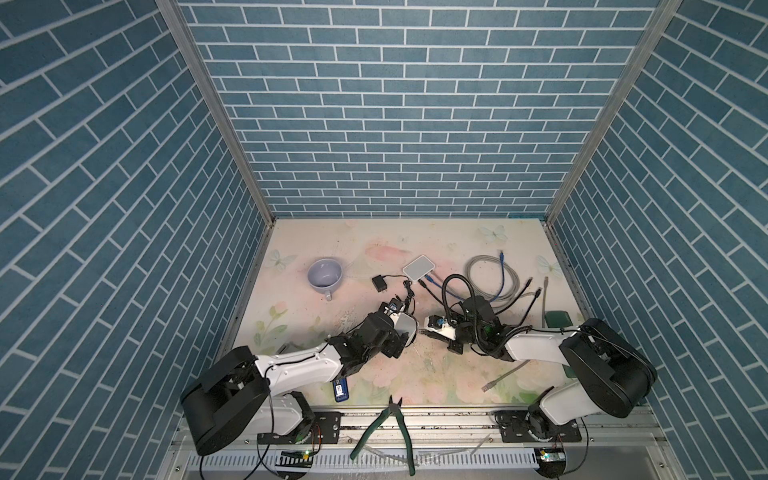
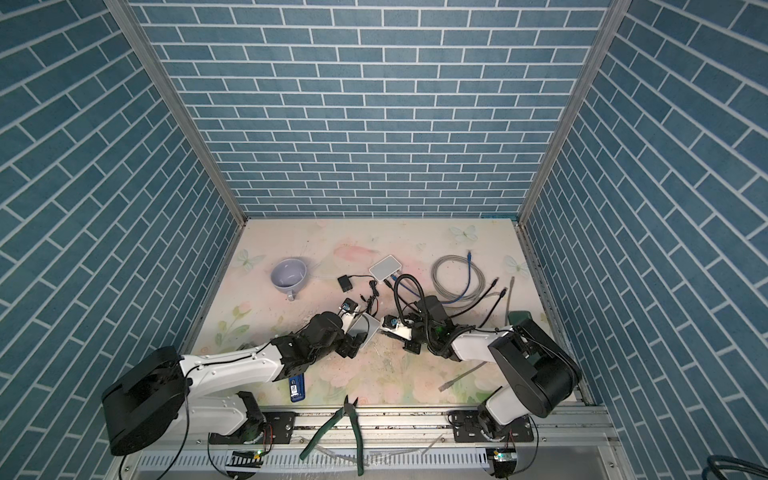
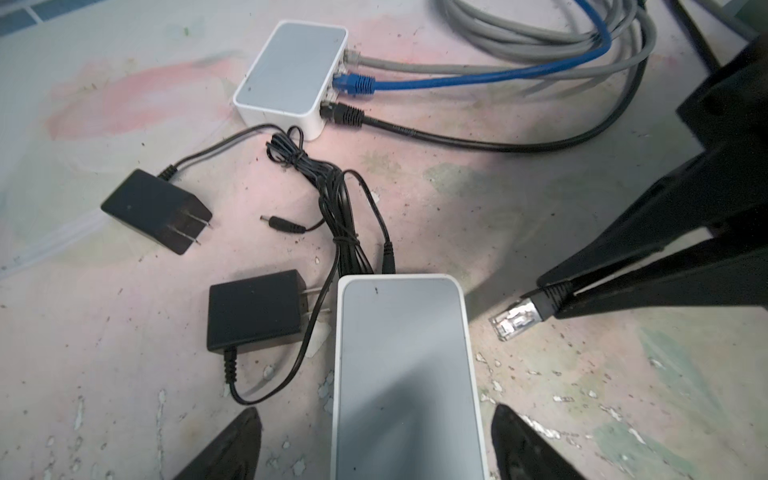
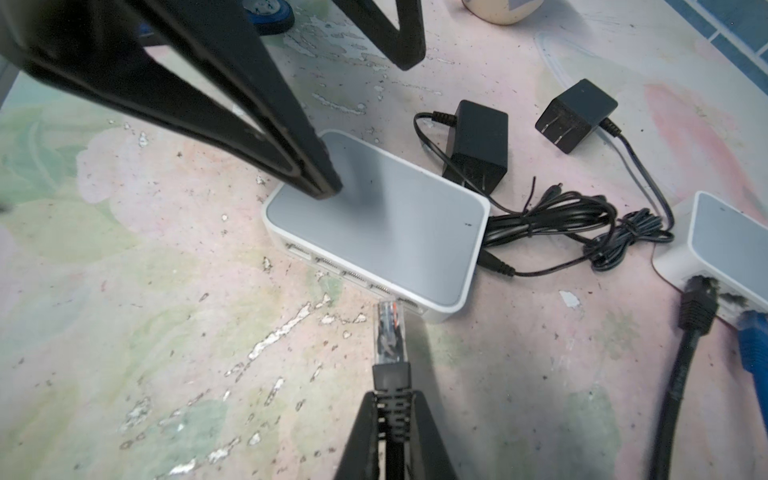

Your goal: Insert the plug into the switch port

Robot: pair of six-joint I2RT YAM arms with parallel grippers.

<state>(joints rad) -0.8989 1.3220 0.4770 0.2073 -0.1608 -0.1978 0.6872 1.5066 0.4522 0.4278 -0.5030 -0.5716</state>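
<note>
Roughly halfway, at a guess. Done with the pickup by the look of it: holding the plug (image 4: 388, 332) by the black boot (image 4: 390, 376) right behind it, right fingers (image 4: 361, 432) clenched tight, clear tip poking out in the lower middle of the right wrist view. Hovering just short of the end port (image 4: 409, 303) on the nearer switch (image 4: 386, 224) in the centre of that frame, right beside the opening but not inside as far as can be made out. Nothing gripped by the left fingers (image 3: 237, 444): spread wide either side of that same switch at the bottom of the left wrist view, clear gap on one side, hard to tell on the other. Left to do: nudge into line, push in until seated, probably brace the box to stop it sliding on the counter (image 4: 124, 291). Best to ignore the other switch (image 3: 291, 70), upper middle of the left wrist view, loaded with three cables (image 3: 457, 75).
</note>
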